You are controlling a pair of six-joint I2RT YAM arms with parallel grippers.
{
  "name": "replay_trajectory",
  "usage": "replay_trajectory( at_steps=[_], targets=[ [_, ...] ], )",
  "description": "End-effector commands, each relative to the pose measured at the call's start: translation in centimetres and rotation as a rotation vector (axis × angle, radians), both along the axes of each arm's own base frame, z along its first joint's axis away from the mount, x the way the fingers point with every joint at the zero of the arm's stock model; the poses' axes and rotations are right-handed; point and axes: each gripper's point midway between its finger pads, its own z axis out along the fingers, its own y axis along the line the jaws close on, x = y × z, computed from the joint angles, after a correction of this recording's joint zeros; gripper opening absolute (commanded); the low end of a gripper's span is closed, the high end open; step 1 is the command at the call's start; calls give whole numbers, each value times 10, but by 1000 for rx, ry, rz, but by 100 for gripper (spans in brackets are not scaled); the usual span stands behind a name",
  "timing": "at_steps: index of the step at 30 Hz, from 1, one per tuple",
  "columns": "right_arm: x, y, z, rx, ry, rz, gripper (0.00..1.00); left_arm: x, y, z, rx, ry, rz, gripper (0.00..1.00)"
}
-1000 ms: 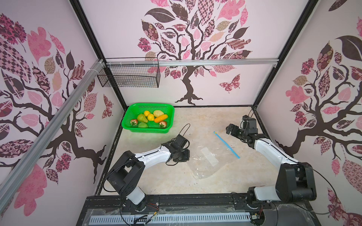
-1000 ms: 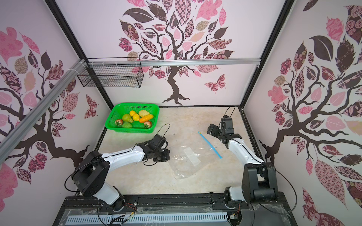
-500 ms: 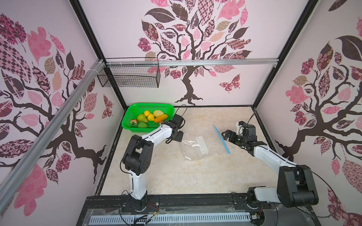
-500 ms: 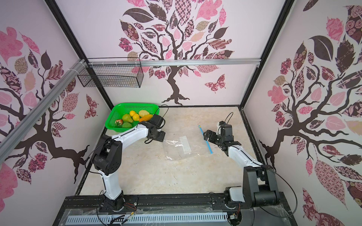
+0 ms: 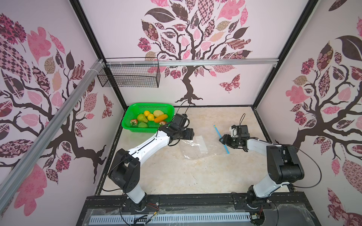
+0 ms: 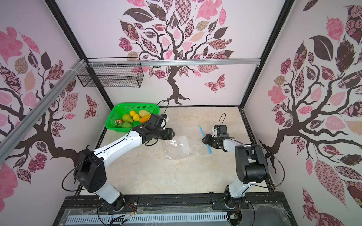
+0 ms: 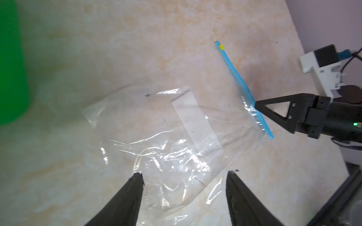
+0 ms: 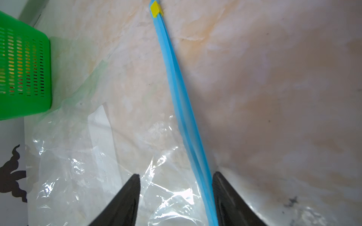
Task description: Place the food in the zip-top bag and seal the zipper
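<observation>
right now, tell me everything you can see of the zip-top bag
The zip-top bag is clear, crinkly plastic, empty, lying on the table. It has a white label patch and a light blue zipper with a yellow slider tab at its far end. The right gripper has its fingers either side of the zipper.

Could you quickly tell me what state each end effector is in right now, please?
Left end effector: open, empty, over the bag.
Right end effector: open, straddling the blue zipper, not gripping.
</observation>
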Motion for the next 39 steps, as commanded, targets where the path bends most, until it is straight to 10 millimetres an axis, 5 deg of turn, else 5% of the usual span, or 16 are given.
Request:
replay_trajectory(
  at_steps=[1,14,21,28,39],
  targets=[
    [0,12,4,58,-3,49,58,2,-17,-31,-152,99,48,68],
    [-4,19,-11,100,32,68,57,2,15,-114,16,192,121,67],
    [-10,22,-13,125,40,76,55,4,9,-118,-29,205,138,66],
    [-13,47,16,298,-36,157,46,0,9,-125,-22,224,139,66],
    [-15,61,40,383,-104,218,22,0,-2,-118,-45,214,126,66]
  ],
)
